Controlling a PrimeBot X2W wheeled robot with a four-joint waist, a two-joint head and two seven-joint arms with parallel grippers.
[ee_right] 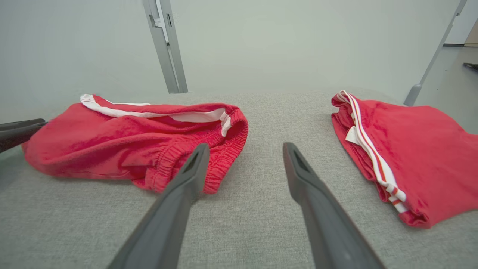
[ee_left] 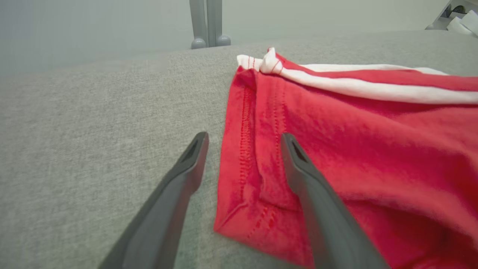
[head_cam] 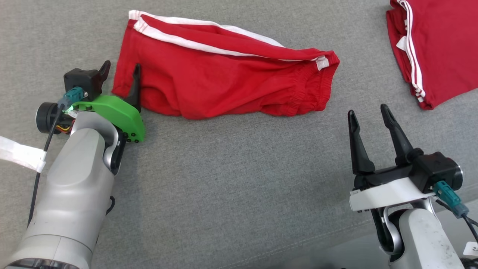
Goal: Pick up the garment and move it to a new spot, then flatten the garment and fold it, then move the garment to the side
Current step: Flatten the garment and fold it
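Grey woven cloth covers the bench (head_cam: 239,179).

Head view: the garment (head_cam: 224,82), red shorts with white side stripes, lies rumpled on the bench. Its leg hem is at its left end and its elastic waistband at its right end. The left claw (head_cam: 122,64) stands open astride the garment's left hem corner, with one finger over the cloth and the other outside the edge. The right claw (head_cam: 368,109) is open and empty, near the waistband end and clear of it. A second garment (head_cam: 440,48), folded and also red with white stripes, lies well apart to the right of the garment and is cut by the frame edge. Bare bench runs along the whole near side of the garment.

Left wrist view: the left claw (ee_left: 244,136) has spread jaws that bracket the stitched hem of the garment (ee_left: 373,142). Contact with the cloth cannot be determined. Beyond the hem edge the bench (ee_left: 93,130) is bare.

Right wrist view: the right claw (ee_right: 245,146) is open over bare bench (ee_right: 261,209). The waistband of the garment (ee_right: 123,145) lies just beside one finger. A bare lane separates the garment from the second garment (ee_right: 418,149).
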